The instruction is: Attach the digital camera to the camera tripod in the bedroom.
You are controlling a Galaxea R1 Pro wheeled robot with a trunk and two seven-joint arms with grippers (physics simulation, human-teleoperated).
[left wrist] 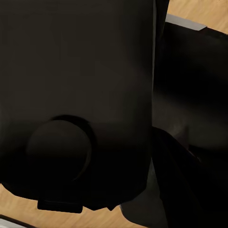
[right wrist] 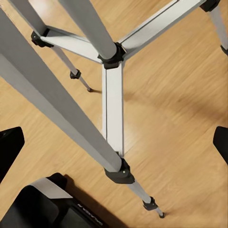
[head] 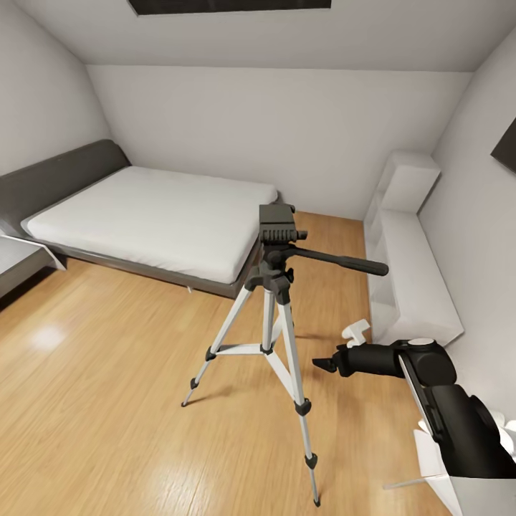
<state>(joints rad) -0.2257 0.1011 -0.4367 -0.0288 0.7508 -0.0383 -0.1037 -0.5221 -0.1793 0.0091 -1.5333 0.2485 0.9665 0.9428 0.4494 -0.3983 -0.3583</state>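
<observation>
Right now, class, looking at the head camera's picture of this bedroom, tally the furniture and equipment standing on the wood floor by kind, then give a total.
Beds: 1, the bed
Camera tripods: 1, the camera tripod, three silver legs
White shelf units: 1, the shelf unit along the right wall
Nightstands: 1, the low nightstand beside the bed
Total: 4

Silver-legged, black-jointed camera tripod (head: 271, 315)

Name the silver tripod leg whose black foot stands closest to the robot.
The long silver leg running toward the view's bottom edge, beside the right gripper; the others end farther away.
</observation>
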